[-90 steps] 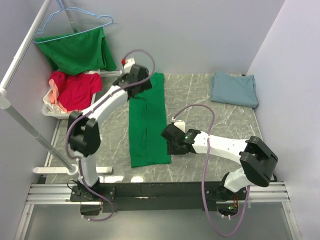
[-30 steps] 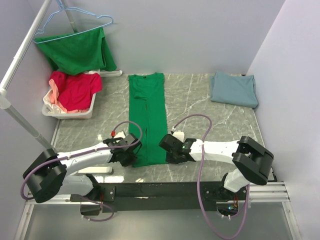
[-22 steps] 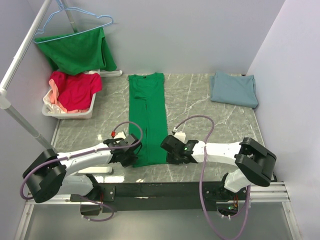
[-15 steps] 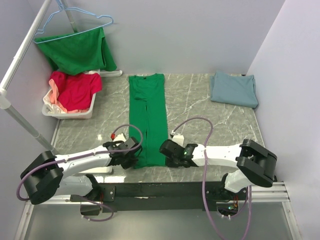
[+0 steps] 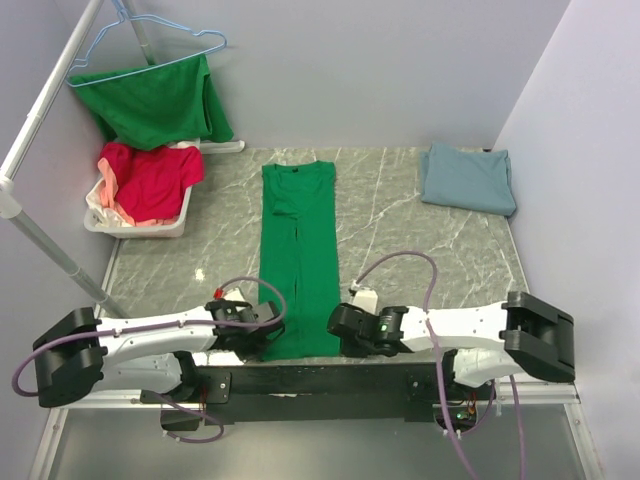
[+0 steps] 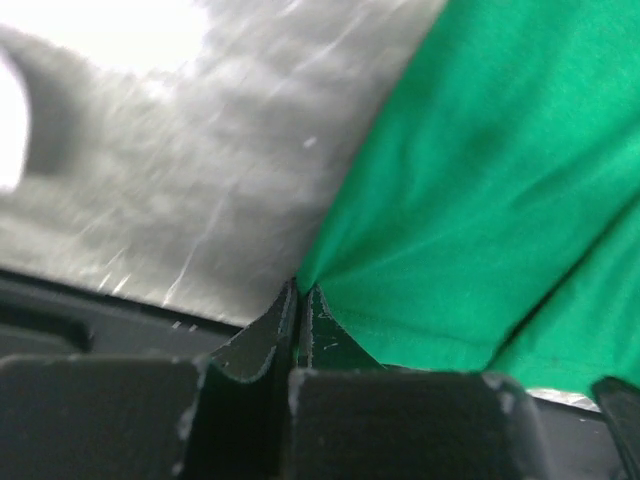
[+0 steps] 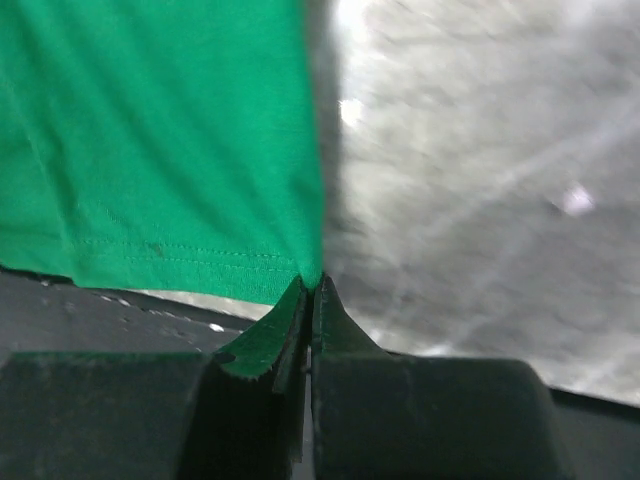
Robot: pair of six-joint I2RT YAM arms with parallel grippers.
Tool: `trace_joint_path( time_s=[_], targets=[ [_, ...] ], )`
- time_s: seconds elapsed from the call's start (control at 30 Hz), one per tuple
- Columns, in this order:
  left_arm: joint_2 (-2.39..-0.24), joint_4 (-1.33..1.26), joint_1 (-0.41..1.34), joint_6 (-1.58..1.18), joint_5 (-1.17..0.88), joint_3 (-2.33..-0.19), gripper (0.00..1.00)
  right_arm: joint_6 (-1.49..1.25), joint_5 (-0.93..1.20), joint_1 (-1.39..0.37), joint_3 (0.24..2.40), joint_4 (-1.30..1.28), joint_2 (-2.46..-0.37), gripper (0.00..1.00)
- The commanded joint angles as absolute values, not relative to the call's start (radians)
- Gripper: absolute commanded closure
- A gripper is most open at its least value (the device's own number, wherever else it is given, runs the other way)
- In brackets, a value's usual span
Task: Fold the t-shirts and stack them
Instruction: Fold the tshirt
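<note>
left hand: [image 6: 300,292] jaws pinched right down on the near-left hem corner of the green t-shirt [image 5: 298,255]; cloth puckers into the tips. Lower centre-left of the top view.
right hand: [image 7: 311,285] also closed tight, on the near-right hem corner; the stitched hem runs off to the left of the tips. Lower centre of the top view.
shirt vs hands: the hem spans between the two hands, one on each corner; all the rest of the shirt stretches away from them, toward the top of the frame.
shirt position: flat on the table [image 5: 430,260] as a long narrow strip with the sides folded in. Hem at the near edge, collar at upper centre.
handling: light, limp, no stiffness. I expect it to sag in the middle once lifted and to drag easily over the smooth table top. Not fragile, not slippery in the jaws.
where to hold: hem corners, as now. The corners are several layers thick, so the pinch needs all of them. Can't tell from the wrist views whether every layer is caught.
next, my read: raise the hem and carry it toward the collar to halve the strip. Risk: an inner layer drops out and the fold opens.
blue-grey t-shirt: [image 5: 468,178] already folded, far right of the table, well apart from the green one. Likely stack spot.
far left: red t-shirt [image 5: 155,180] heaped in a white basket [image 5: 130,229]; second green t-shirt [image 5: 155,100] hangs above it, upper left.
</note>
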State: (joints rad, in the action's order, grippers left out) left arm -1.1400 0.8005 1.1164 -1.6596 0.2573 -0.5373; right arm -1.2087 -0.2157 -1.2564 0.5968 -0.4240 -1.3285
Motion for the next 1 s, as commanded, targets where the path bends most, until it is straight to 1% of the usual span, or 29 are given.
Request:
trace_joint_path(
  time_s=[0.0, 0.23, 0.4, 0.6, 0.83, 0.97],
  targets=[
    [-1.131, 1.011, 1.176, -1.808, 0.281, -0.534, 0.99, -1.272, -0.238, -1.269, 0.537, -0.623, -1.267, 1.00],
    [-1.179, 1.008, 1.258, -1.835, 0.314, -0.601, 0.99, -1.276, -0.261, -1.290, 0.564, -0.644, -1.227, 1.00],
    [-1.193, 0.991, 1.262, -1.819, 0.360, -0.646, 0.99, -1.256, -0.282, -1.296, 0.601, -0.641, -1.236, 1.00],
    [-1.209, 0.937, 1.262, -1.802, 0.356, -0.638, 0.99, -1.244, -0.282, -1.308, 0.629, -0.618, -1.270, 1.00],
    [-1.190, 0.988, 1.264, -1.824, 0.396, -0.667, 0.99, -1.230, -0.324, -1.324, 0.682, -0.655, -1.244, 1.00],
    [-1.183, 1.029, 1.262, -1.856, 0.458, -0.707, 0.99, -1.204, -0.405, -1.322, 0.732, -0.701, -1.207, 1.00]
  ],
)
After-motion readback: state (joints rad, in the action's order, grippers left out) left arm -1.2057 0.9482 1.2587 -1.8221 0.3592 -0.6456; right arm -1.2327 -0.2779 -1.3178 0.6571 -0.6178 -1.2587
